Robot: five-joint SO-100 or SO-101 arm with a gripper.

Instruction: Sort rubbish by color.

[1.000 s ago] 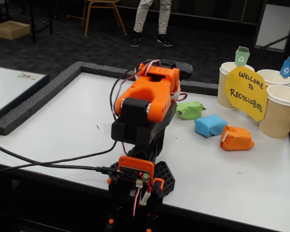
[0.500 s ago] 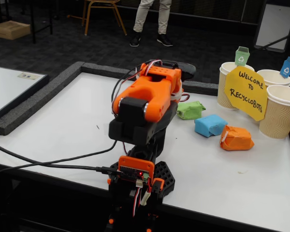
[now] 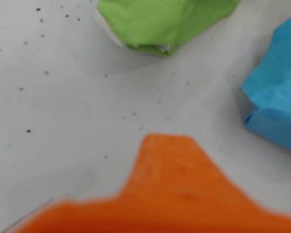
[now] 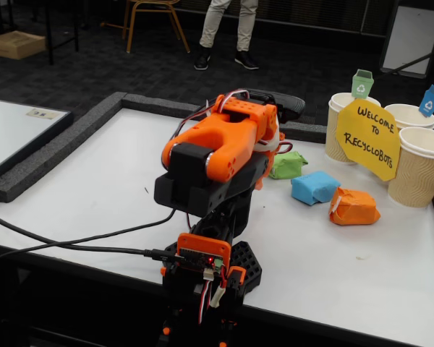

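Observation:
Three pieces of rubbish lie in a row on the white table: a green lump [image 4: 288, 165], a blue lump [image 4: 315, 187] and an orange lump [image 4: 354, 207]. My orange arm [image 4: 217, 148] leans toward the green one, and its body hides the gripper in the fixed view. In the wrist view the green lump [image 3: 160, 22] fills the top edge and the blue lump [image 3: 279, 102] the right edge. One blurred orange finger [image 3: 169, 184] rises from the bottom, a gap of bare table short of the green lump. No second finger shows, and nothing is held.
Three beige ribbed cups stand at the back right: one [image 4: 336, 126] with a green tag, one [image 4: 409, 116] with a blue tag, one [image 4: 419, 170] with an orange tag. A yellow sign [image 4: 369, 137] leans on them. A grey foam border [image 4: 58, 148] edges the table. A black cable [image 4: 72, 246] trails left.
The arm has leaned forward toward the green lump, now covering part of it in the fixed view. The three lumps have not moved.

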